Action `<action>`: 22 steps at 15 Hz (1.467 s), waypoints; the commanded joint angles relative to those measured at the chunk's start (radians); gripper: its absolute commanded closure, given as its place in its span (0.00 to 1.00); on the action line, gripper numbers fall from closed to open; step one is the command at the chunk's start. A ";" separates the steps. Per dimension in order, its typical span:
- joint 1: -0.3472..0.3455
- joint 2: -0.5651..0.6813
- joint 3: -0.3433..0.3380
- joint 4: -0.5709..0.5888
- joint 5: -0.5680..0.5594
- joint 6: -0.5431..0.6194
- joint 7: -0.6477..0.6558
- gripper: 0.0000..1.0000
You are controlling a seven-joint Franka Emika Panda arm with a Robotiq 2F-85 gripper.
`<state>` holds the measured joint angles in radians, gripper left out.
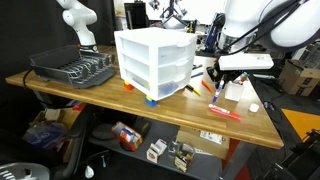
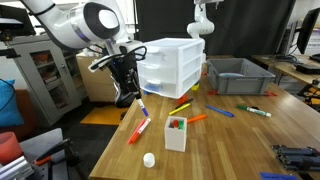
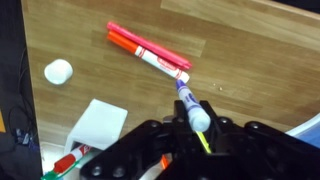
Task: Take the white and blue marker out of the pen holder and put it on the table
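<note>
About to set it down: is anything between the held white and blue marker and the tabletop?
Mostly bare table below the marker in the gripper, but red markers lie just past its tip.

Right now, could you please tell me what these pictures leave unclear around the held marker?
- White and blue marker: its rear end is hidden inside the black gripper, wrist view.
- White square pen holder: contents cut off by gripper body, wrist view.
- Marker tip against light-brown wooden table: contact too small to judge, in an exterior view.

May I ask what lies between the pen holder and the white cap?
Nothing; the table between pen holder and white cap is bare in the wrist view.
</note>
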<state>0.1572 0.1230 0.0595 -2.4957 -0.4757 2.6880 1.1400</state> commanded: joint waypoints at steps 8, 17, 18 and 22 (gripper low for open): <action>0.080 0.227 -0.144 0.191 -0.818 0.011 0.517 0.95; 0.118 0.443 -0.153 0.370 -1.062 -0.073 0.825 0.80; 0.119 0.454 -0.151 0.382 -1.059 -0.090 0.836 0.76; 0.057 0.455 -0.076 0.390 -1.031 -0.160 0.854 0.43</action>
<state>0.2642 0.5824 -0.0800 -2.1110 -1.5031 2.5909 1.9668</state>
